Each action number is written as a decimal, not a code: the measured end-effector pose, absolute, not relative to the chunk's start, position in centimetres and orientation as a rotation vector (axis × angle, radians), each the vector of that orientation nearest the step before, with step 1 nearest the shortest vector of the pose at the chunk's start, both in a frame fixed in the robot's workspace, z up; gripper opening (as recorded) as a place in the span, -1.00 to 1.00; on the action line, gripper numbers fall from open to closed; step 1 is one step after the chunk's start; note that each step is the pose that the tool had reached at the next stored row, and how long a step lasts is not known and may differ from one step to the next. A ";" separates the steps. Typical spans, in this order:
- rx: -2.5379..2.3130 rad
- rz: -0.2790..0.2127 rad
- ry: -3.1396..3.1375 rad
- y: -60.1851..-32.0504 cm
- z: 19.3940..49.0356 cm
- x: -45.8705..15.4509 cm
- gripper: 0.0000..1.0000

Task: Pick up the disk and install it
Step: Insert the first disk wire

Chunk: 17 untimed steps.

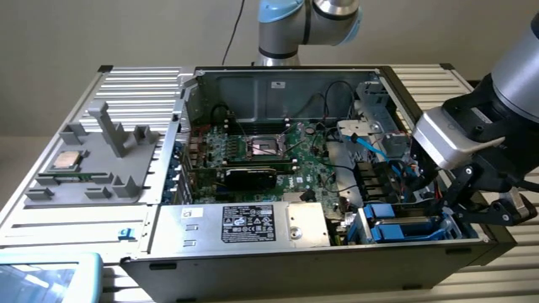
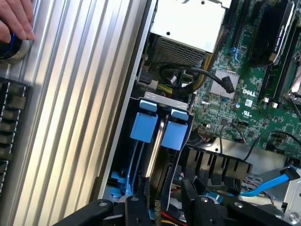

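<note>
- Computer case (image 1: 278,278): lay open on the ribbed metal table (image 1: 126,88); it contained the next five entries.
- Motherboard (image 1: 286,165): green board at the case's centre, with the CPU socket (image 1: 262,146) toward 12 o'clock.
- Power supply (image 1: 252,224): silver box with a black label, at 6 o'clock in the case.
- Blue cable (image 1: 370,142): ran through the 2 o'clock part of the case.
- Drive cage (image 2: 164,96): sat in the 4 o'clock corner of the case and held two blue-tabbed units on edge, side by side.
- The disk (image 2: 175,134): stood on edge inside the drive cage, blue tab uppermost. It also showed as blue plastic at 4 o'clock in the exterior view (image 1: 394,228).
- Gripper (image 1: 467,208): hung over the drive cage. Its black fingers (image 2: 190,202) stood either side of the disk and appeared clamped on it.
- Grey tray (image 1: 101,173): stood on the table at 9 o'clock from the case and held the CPU chip (image 1: 65,161).
- Hand (image 2: 16,19): a person's hand rested on a blue-ringed knob (image 2: 9,47) at the table's edge.
</note>
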State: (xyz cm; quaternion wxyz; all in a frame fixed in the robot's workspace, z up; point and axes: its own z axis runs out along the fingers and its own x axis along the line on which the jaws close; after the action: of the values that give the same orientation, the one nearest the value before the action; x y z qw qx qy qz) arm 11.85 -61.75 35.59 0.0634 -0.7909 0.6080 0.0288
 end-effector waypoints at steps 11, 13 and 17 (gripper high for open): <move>-2.392 0.084 1.829 -61.8 35.3 11.7 -0.19; -2.389 0.087 1.827 -61.9 35.2 11.7 -0.19; -2.370 0.112 1.814 -62.4 35.0 11.7 -0.19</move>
State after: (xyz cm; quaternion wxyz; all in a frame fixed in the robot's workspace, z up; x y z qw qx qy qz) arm 11.72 -62.39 35.01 0.0776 -0.7912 0.6055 0.0374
